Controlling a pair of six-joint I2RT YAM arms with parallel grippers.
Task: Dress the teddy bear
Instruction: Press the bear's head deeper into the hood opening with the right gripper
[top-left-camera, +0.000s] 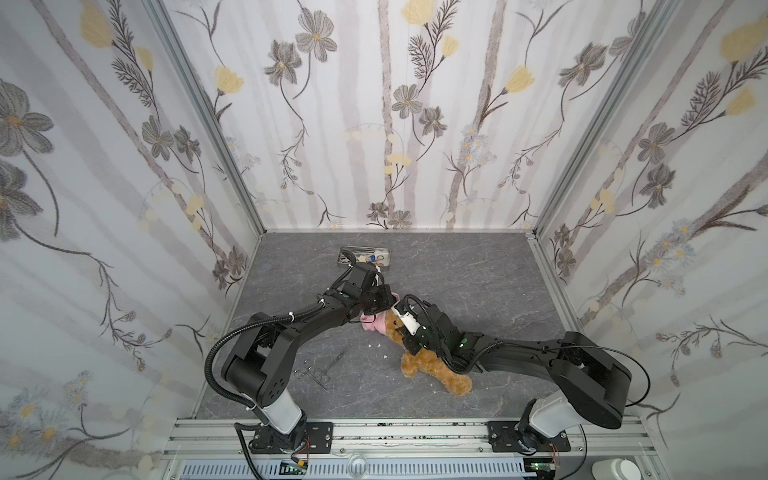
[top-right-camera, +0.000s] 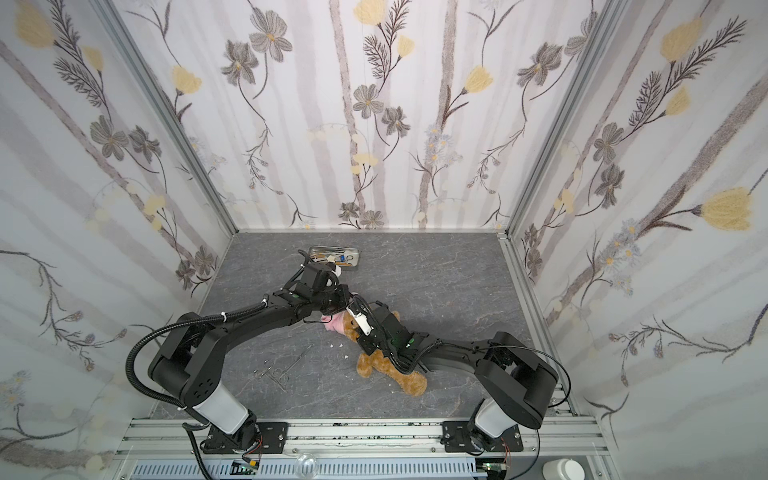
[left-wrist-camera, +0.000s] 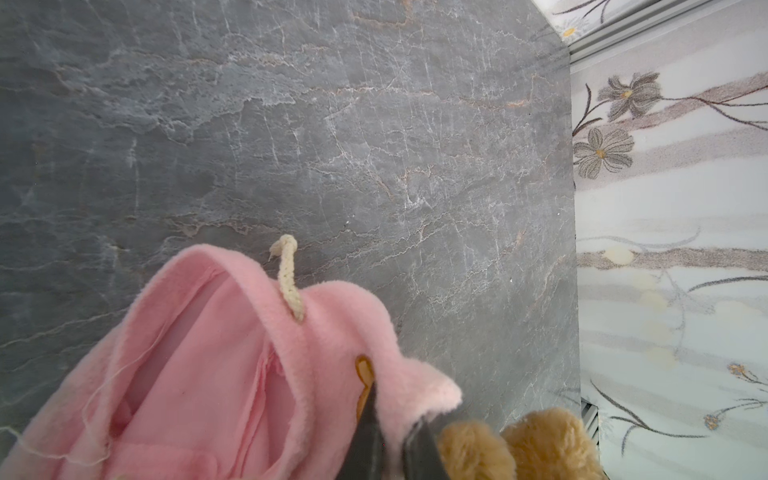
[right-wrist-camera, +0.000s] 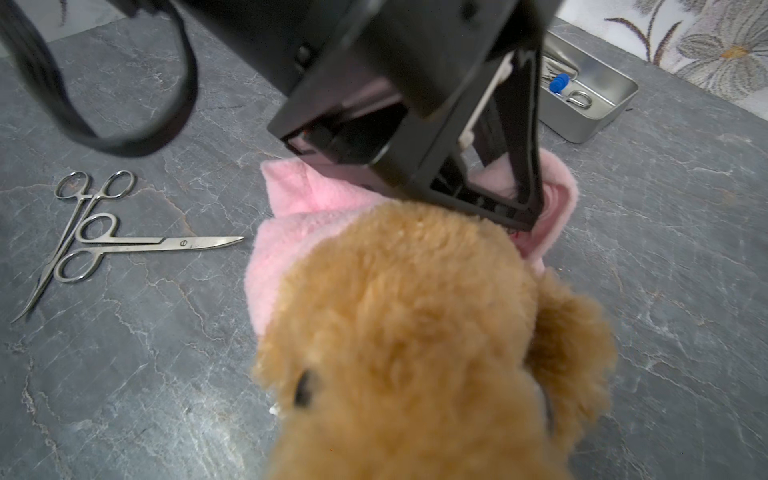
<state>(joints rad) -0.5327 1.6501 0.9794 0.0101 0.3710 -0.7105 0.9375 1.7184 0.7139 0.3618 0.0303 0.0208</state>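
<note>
POSE: teddy bear (top-left-camera: 432, 368) is laid on table (top-left-camera: 478, 291), head farthest, crown touching pink shirt (top-left-camera: 372, 322) | right gripper (top-left-camera: 401, 331) is set over its neck, likely steadying; jaw state cannot be told | left gripper (left-wrist-camera: 395, 413) is pinched on the shirt hem, likely holding it open | scissors (right-wrist-camera: 145, 243) beside; instrument tray (right-wrist-camera: 594, 120) beyond; far table surface is unobstructed.

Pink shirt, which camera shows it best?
The left wrist view: the pink shirt is close up, opening and drawstring clear. The right wrist view shows it partly behind the teddy bear; both top views show only a small pink patch.
</note>
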